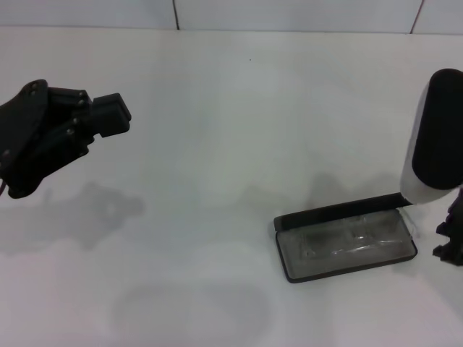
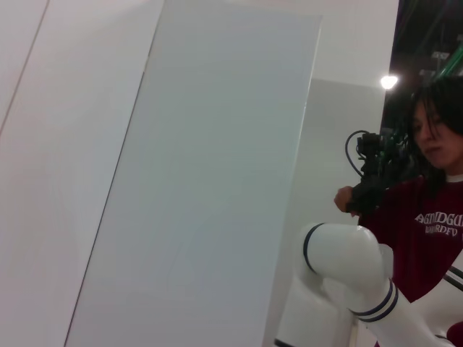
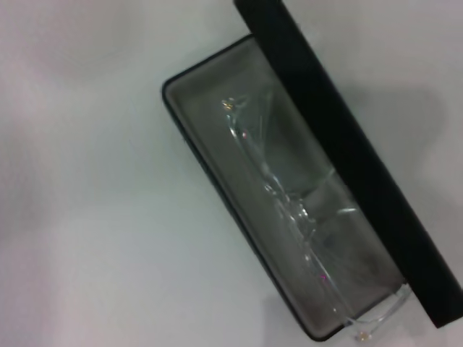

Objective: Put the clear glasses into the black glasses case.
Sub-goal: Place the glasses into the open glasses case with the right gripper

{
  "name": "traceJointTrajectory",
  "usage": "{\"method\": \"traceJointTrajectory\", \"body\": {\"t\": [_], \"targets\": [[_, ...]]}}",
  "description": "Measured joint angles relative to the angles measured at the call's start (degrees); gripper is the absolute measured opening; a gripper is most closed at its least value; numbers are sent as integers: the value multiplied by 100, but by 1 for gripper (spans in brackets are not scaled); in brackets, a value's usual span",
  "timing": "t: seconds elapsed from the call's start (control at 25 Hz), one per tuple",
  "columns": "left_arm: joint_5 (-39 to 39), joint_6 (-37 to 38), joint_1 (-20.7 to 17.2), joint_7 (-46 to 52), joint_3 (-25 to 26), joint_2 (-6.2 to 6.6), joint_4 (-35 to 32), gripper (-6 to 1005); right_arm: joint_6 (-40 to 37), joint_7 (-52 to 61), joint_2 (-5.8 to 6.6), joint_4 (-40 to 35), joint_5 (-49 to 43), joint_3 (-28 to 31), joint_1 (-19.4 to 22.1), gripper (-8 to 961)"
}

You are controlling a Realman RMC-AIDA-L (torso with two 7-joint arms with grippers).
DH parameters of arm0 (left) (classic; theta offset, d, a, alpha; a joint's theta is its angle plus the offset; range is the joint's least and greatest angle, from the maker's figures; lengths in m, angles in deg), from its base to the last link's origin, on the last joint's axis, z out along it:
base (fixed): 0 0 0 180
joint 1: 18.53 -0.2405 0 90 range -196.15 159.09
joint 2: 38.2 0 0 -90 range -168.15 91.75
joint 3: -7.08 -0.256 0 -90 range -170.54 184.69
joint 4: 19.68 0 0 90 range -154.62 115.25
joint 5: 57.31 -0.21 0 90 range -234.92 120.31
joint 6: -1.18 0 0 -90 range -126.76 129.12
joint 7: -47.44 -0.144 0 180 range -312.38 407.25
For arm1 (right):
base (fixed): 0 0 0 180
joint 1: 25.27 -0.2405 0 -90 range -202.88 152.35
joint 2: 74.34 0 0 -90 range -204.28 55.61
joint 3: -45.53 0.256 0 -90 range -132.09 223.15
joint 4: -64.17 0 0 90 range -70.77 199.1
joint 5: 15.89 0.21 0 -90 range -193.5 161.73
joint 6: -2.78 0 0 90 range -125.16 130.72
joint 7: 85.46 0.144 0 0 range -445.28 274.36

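Seemingly raised left gripper (image 1: 108, 116), apparently clenched.

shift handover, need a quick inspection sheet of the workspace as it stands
surface: white table, bare apart from the case.
job's things: black glasses case open, lid up; clear glasses lying in its grey tray, one temple tip poking over the rim.
clutter: nothing seen.
grippers: left tool raised at the robot's left, holding nothing; right tool at the edge beside the case, state unclear.
cables: nothing seen on the table.
surroundings: person in a dark red shirt behind the robot.
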Motion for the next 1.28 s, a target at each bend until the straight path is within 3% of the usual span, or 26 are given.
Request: {"method": "traceJointTrajectory", "body": {"t": [0.12, 0.36, 0.68, 1.28], "targets": [[0, -3, 1, 0, 0, 0, 0, 54, 209, 0, 0, 227, -97, 4, 35, 324], [0, -9, 2, 1, 0, 0, 0, 54, 773, 20, -5, 743, -234, 13, 60, 102], [0, -9, 2, 58, 0, -1, 0, 54, 1360, -14, -9, 1112, -211, 8, 85, -1], [-50, -18, 2, 60, 0, -1, 0, 54, 1882, -54, -9, 1506, -20, -25, 139, 9]]}}
